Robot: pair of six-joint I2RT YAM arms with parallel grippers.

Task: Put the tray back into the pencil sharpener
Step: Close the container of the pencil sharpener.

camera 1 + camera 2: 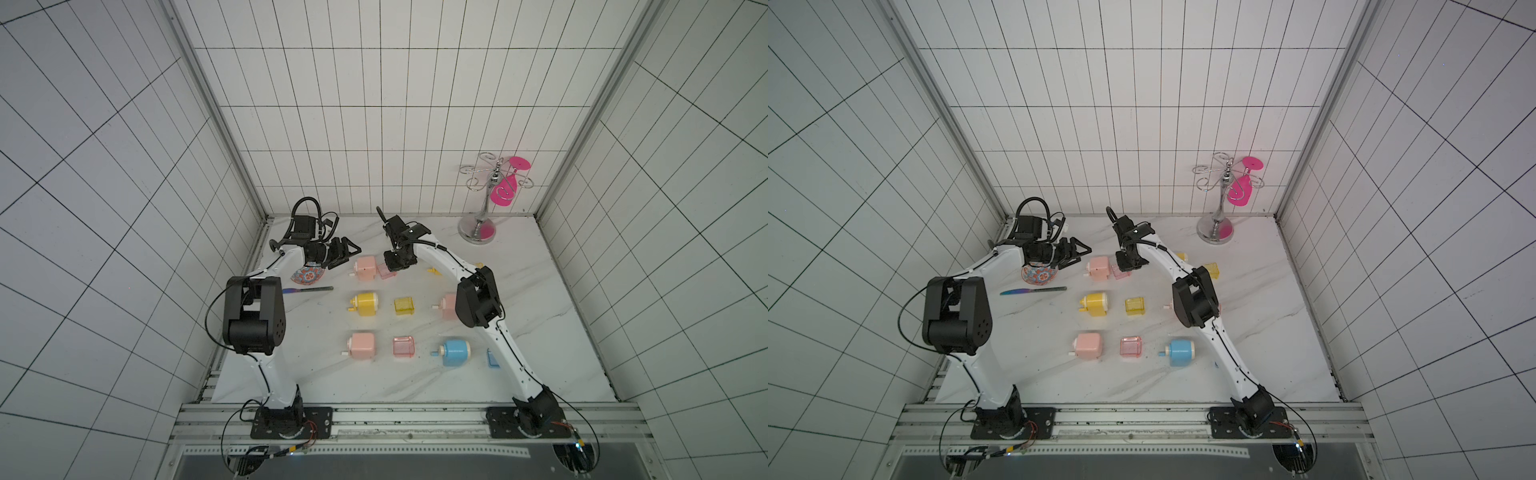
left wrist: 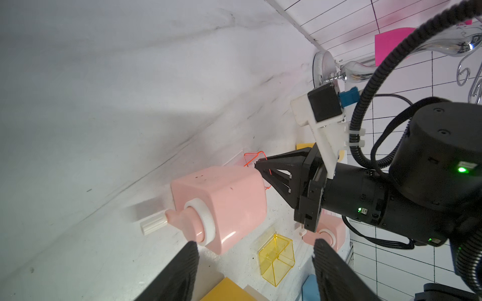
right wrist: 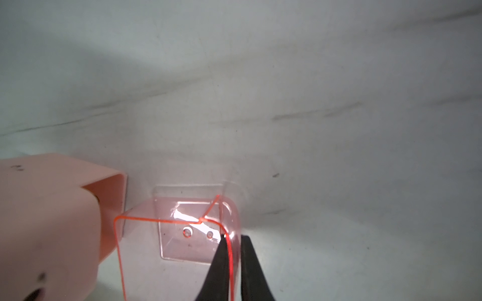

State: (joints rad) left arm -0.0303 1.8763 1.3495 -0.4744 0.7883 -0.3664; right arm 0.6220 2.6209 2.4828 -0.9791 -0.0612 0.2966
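Right claw [image 3: 233, 235]: nearly closed, pinching one side wall of the clear pink tray [image 3: 180, 234]. One finger [image 3: 219, 265] is inside the tray and the other is outside, with the thin wall between them.

Pink tray: in both top views it sits at the back of the marble worktop [image 1: 540, 332], mostly hidden under the right claw [image 1: 395, 262]. It is outside the pink pencil sharpener [image 3: 47, 221], just beside the sharpener's open end. In the right wrist view the tray's rim is very close to that opening. I cannot tell whether the two touch, or whether the tray is resting on the worktop or lifted off it.

Pink pencil sharpener [image 1: 365, 268]: lies on its side with the crank pointing toward the left arm and the open end toward the right arm.

Left claw [image 2: 255, 241]: open, fingers well apart, nothing between them. It hangs near the crank end of the sharpener and is clear of it.

Elsewhere on the worktop:
- a yellow sharpener [image 1: 365, 304] with a yellow tray [image 1: 404, 306] beside it
- a blue sharpener [image 1: 456, 352] nearer the front
- a patterned bowl [image 1: 307, 276] and a knife [image 1: 309, 289] below the left arm
- a chrome glass rack [image 1: 478, 226] in the far right corner
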